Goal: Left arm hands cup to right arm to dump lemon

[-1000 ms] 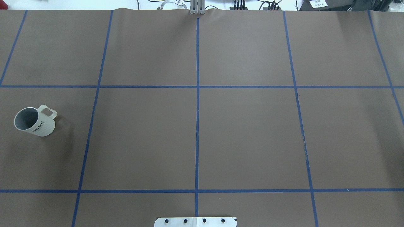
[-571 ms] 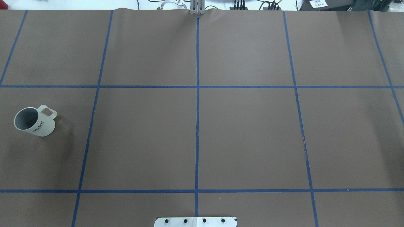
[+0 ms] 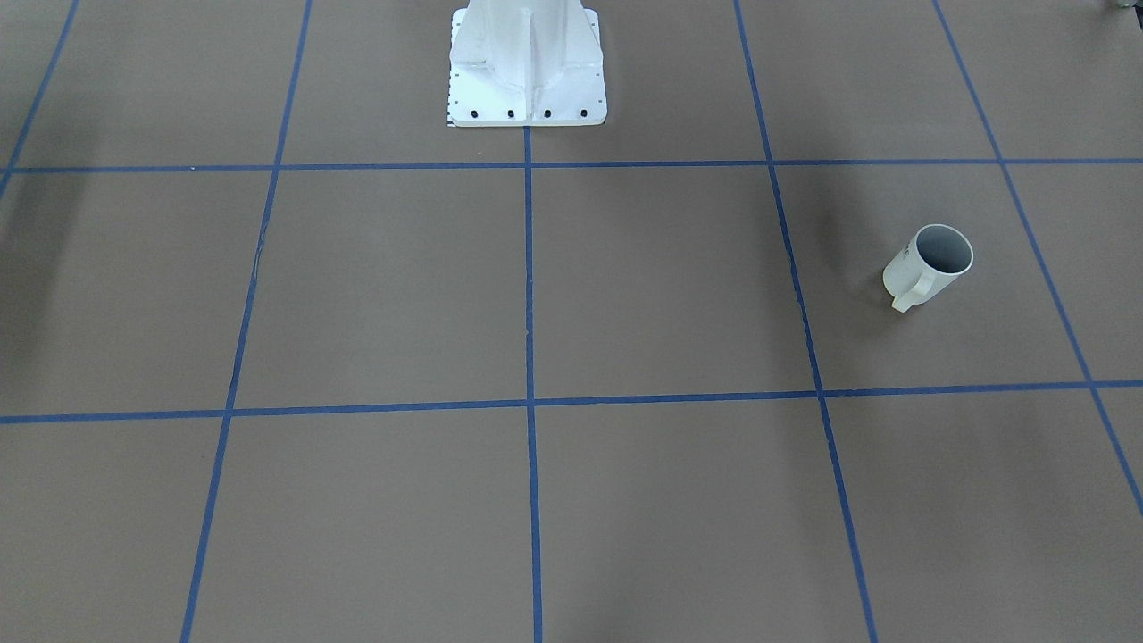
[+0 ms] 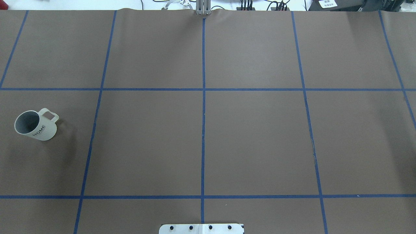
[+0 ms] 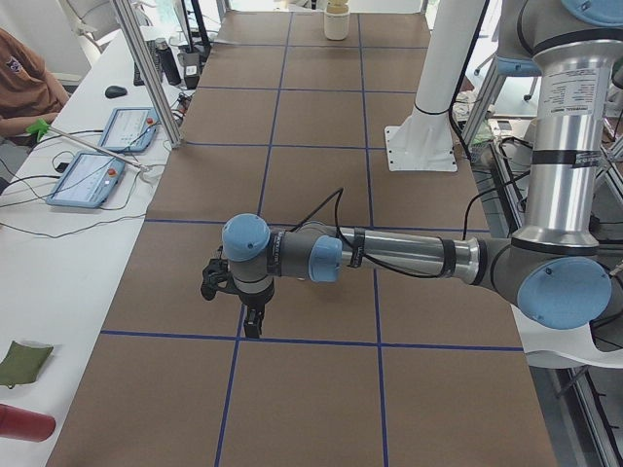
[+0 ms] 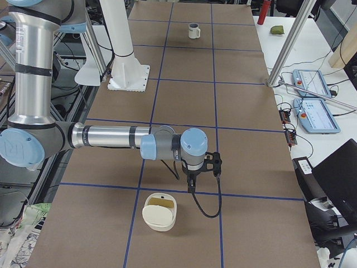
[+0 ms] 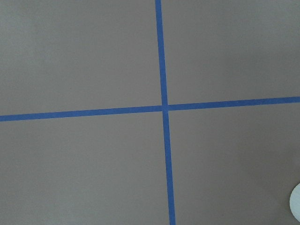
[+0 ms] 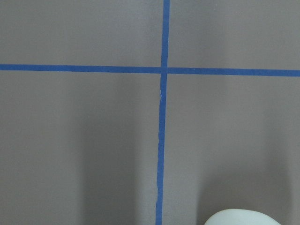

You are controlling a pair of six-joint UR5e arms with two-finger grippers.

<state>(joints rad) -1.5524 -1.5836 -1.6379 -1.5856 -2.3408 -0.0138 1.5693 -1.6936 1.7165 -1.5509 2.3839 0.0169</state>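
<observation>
The white cup [image 4: 35, 125] stands upright at the table's left side, with "HOME" on its wall and its handle toward the far side. It also shows in the front view [image 3: 929, 263] and far off in the right view [image 6: 193, 30]. Its grey inside shows no lemon; the lemon is out of view. My left gripper [image 5: 251, 326] points down over the table in the left view; it is open. My right gripper [image 6: 191, 187] points down near the table's right end; it is open. Neither holds anything that I can see.
A cream container [image 6: 159, 211] sits on the table near my right gripper; its edge shows in the right wrist view [image 8: 239, 218]. The white robot base [image 3: 527, 62] stands at mid-table. Blue tape lines grid the brown table [image 4: 253, 139]. A side desk holds tablets [image 5: 88, 180].
</observation>
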